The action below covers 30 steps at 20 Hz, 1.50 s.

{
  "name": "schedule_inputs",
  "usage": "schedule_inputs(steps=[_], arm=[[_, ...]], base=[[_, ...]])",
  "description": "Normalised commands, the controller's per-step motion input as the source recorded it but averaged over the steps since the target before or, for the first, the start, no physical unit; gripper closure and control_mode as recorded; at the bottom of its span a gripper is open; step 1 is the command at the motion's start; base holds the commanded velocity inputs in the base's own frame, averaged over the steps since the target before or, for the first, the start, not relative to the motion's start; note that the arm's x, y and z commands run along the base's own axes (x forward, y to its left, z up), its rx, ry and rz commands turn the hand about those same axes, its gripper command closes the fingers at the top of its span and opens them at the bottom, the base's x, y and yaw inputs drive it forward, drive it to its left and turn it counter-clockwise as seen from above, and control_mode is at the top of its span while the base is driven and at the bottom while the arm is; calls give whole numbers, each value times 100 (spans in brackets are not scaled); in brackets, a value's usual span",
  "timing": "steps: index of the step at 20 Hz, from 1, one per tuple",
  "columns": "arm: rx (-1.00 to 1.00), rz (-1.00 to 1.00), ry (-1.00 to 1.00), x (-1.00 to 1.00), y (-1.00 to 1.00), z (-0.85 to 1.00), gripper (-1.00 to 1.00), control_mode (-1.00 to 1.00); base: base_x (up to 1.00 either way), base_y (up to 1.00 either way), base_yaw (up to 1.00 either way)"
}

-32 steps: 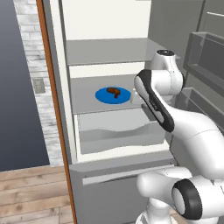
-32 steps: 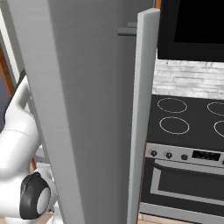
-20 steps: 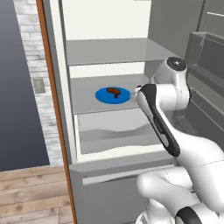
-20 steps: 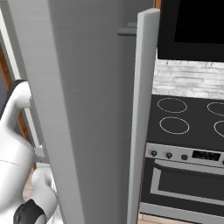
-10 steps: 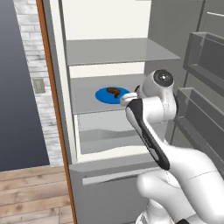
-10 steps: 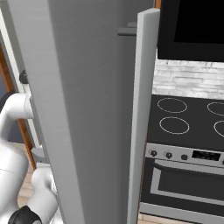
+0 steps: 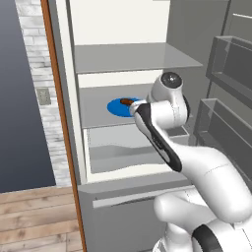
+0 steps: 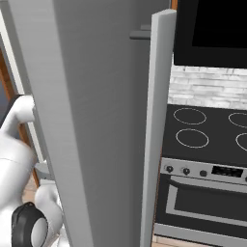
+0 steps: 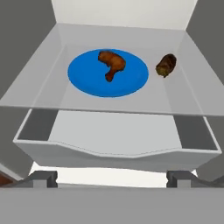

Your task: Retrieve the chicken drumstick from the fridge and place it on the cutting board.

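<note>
Pincer spread wide in front of the open fridge, holding nothing.

From the hand view I see the chicken drumstick lying on the blue plate, a little behind the plate's middle, on the grey shelf; a small brown-green lump sits on the same shelf just beside the plate, apart from it; the translucent drawer lies below the shelf; my gripper has its two finger tips far apart at the bottom of that view, well short of the drumstick; from the left base view the arm reaches toward the plate's shelf and partly covers the plate; from the right base view I see the fridge door, with a stove beside it.
</note>
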Motion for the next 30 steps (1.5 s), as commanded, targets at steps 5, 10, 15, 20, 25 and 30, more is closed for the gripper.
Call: schedule_inputs(steps=[5,10,15,20,25,30], arm=[[0,0,0,18,0,0,-100,-100],[0,0,-5,34,-2,-4,-100,-100],[0,0,-5,24,0,-19,-100,-100],[0,-1,0,24,0,-17,-100,-100],[0,-14,0,46,3,-35,-100,-100],[0,-8,1,51,7,-22,-100,-100]], base=[[0,0,0],[0,0,0],[0,0,0],[0,0,0],[0,0,0],[0,0,0]])
